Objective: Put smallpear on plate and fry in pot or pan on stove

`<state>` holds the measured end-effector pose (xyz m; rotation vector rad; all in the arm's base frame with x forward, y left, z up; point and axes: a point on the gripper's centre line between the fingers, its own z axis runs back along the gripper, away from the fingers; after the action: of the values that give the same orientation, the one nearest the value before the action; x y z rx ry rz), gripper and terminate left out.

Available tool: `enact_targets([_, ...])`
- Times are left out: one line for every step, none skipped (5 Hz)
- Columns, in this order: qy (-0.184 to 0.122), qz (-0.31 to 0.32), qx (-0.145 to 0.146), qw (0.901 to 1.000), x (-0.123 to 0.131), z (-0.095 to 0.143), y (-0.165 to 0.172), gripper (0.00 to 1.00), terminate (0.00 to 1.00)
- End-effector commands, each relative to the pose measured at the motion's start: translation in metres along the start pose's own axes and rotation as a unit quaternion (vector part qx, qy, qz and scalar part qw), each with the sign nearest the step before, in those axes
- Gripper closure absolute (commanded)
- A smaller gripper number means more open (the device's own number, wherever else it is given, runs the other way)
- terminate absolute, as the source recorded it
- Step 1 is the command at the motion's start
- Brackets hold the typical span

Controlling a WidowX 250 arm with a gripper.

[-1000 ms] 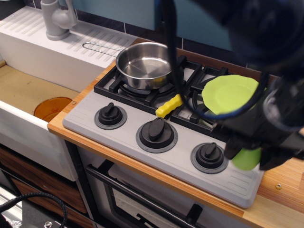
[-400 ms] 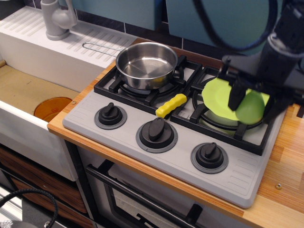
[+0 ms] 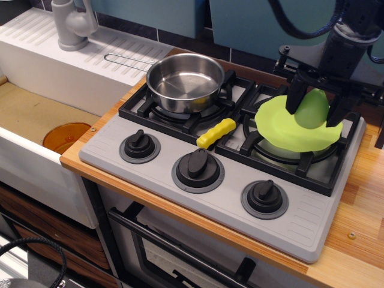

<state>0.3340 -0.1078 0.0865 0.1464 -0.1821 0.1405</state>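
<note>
The light-green smallpear [image 3: 313,109] sits between the two black fingers of my gripper [image 3: 315,108], which is shut on it. It is held over the back right part of the lime-green plate [image 3: 281,129]; whether it touches the plate I cannot tell. The plate lies on the right burner grate of the grey stove [image 3: 240,198]. The yellow crinkle-cut fry [image 3: 216,133] lies between the two burners, left of the plate. The shiny steel pan [image 3: 184,81] stands empty on the left burner, far left of my gripper.
Three black knobs [image 3: 198,165] line the stove's front. A sink [image 3: 30,114] with an orange disc [image 3: 66,137] is at the left, with a grey faucet [image 3: 72,24] behind it. A wooden counter [image 3: 363,204] runs along the right.
My gripper carried the smallpear from the stove's front right corner up and back, and it now holds the pear over the plate.
</note>
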Motion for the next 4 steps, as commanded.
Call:
enact_targets([-0.027, 0.000, -0.014, 0.9995, 0.035, 0.004, 0.004, 1.00, 0.00])
enact_targets([-0.029, -0.005, -0.021, 0.9994, 0.042, -0.003, 0.009, 1.00, 0.00])
enact_targets([-0.029, -0.011, -0.022, 0.9993, 0.047, -0.009, 0.013, 0.00, 0.00])
enact_targets([-0.026, -0.012, -0.024, 0.9993, 0.050, -0.012, 0.015, 0.00, 0.00])
